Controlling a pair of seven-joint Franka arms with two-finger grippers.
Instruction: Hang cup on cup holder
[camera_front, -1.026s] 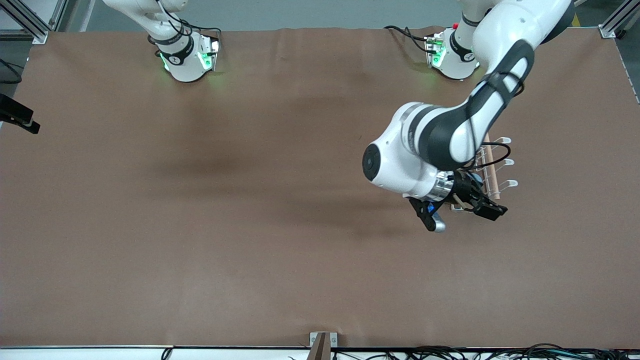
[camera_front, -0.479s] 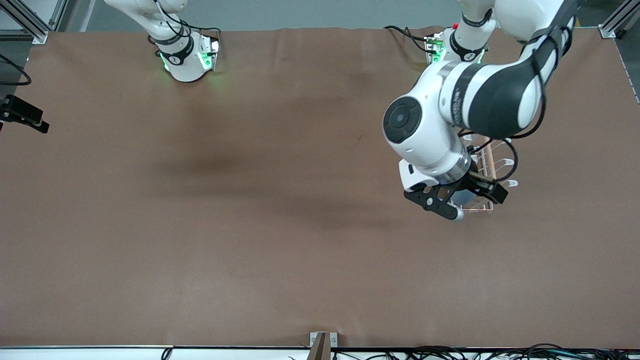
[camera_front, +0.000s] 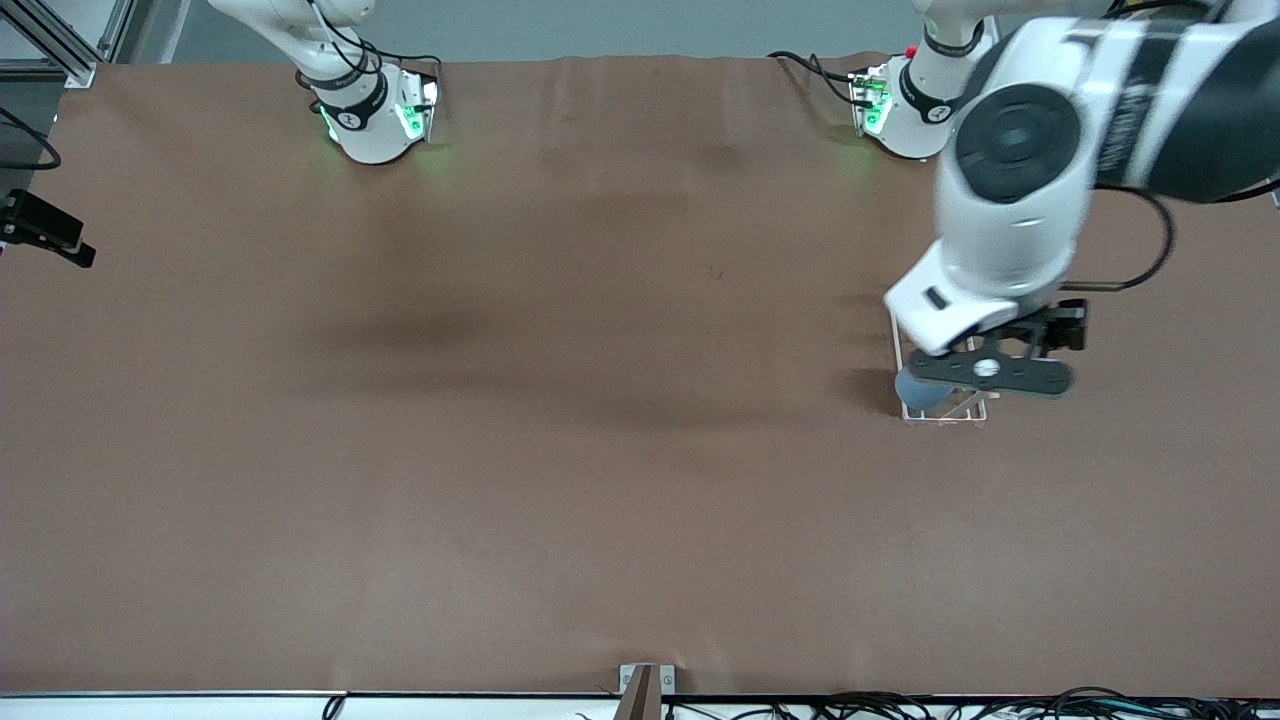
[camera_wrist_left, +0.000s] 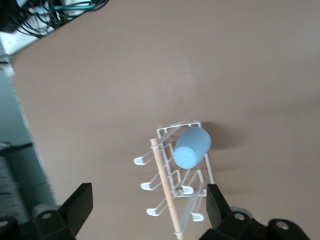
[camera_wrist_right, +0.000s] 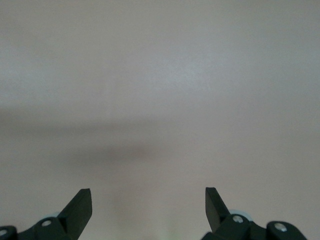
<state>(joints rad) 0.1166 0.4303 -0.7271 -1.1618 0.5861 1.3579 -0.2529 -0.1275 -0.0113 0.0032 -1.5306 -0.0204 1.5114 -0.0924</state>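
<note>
The light-blue cup (camera_front: 918, 391) sits tilted over a prong at the end of the white wire cup holder (camera_front: 946, 417) nearest the front camera. In the left wrist view the cup (camera_wrist_left: 192, 147) shows its flat bottom, beside the holder's wooden rod (camera_wrist_left: 164, 190). My left gripper (camera_front: 988, 374) is high over the holder, open and empty; in its own view (camera_wrist_left: 148, 205) the fingers stand wide apart above the rack. My right gripper (camera_wrist_right: 148, 205) is open and empty over bare table, and shows at the edge of the table at the right arm's end (camera_front: 42, 235).
The brown table mat (camera_front: 560, 450) is bare around the holder. The left arm's big white and black links (camera_front: 1020, 190) hang over the part of the holder farther from the front camera. Cables (camera_front: 900, 705) run along the table's front edge.
My left gripper has lifted from the holder's near end, turned and swung toward the left arm's end of the table. The cup has stayed on the holder. The right gripper has barely moved.
</note>
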